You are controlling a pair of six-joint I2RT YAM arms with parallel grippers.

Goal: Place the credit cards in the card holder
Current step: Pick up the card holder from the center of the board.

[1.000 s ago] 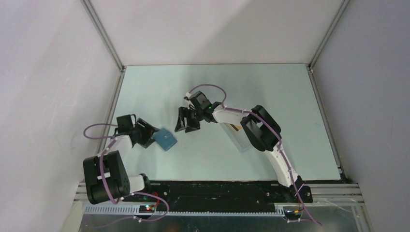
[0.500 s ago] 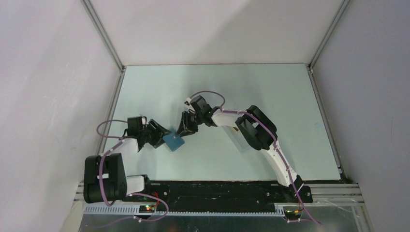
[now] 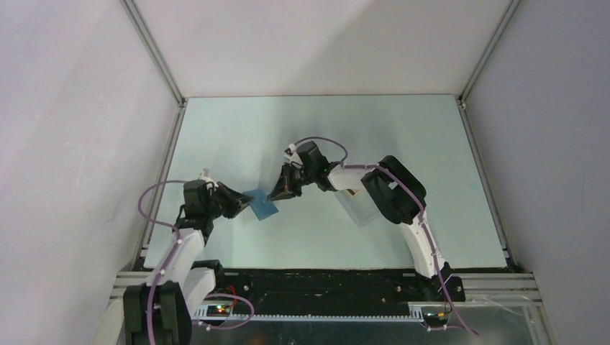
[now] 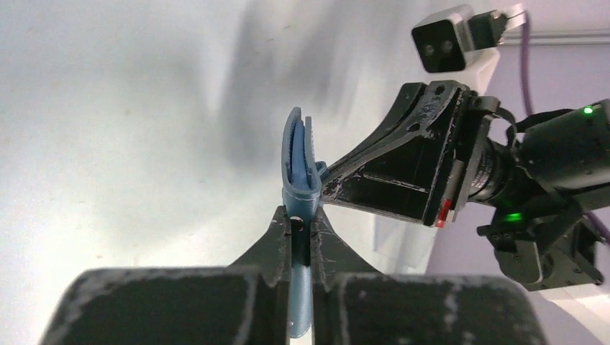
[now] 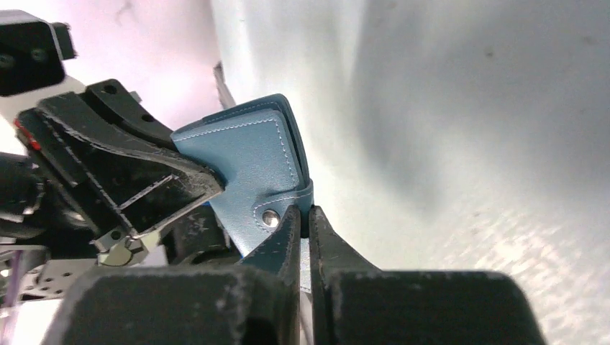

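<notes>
The blue card holder [image 3: 264, 206] hangs between my two grippers, left of the table's middle. My left gripper [image 3: 244, 203] is shut on its left edge. In the left wrist view the holder [image 4: 300, 154] stands edge-on above the shut left gripper [image 4: 302, 215], its leaves slightly parted. My right gripper [image 3: 276, 195] is shut on the clasp tab; in the right wrist view the right gripper [image 5: 304, 213] pinches the tab beside its metal snap on the card holder [image 5: 244, 151]. An orange-gold credit card [image 3: 352, 192] peeks from the clear box under the right arm.
A clear plastic box [image 3: 362, 208] lies on the table [image 3: 431, 144] beneath my right forearm. White walls and metal rails enclose the table on the left, back and right. The right gripper's body [image 4: 403, 176] sits close to the holder's right side.
Both grippers went from open to shut on the card holder. The left arm swung forward and carried the holder a little to the right; the right gripper closed on its tab.
</notes>
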